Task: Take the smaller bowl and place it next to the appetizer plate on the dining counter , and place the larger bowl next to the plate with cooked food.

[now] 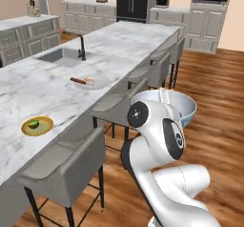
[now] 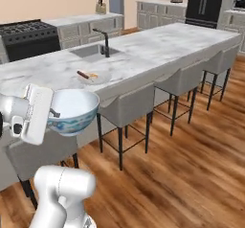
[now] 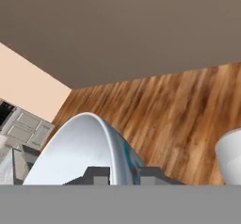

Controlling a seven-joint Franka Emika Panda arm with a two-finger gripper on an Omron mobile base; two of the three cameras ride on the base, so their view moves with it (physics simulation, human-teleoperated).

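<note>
Gripper is clamped tight on the rim of the larger bowl, holding it up in the air over the stools, just off the near long edge of the dining counter. Appetizer plate sits by that same edge, well apart.

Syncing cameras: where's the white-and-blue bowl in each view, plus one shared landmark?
Left base view: the bowl sits right of centre, behind the arm's upper joint, over the wood floor beside the stools.
Right base view: bowl is at left-centre, held at its rim by the gripper, in front of the counter edge.
Hand view: bowl is at lower left, its rim between the fingertips.
Shared landmark: the wood floor.
</note>
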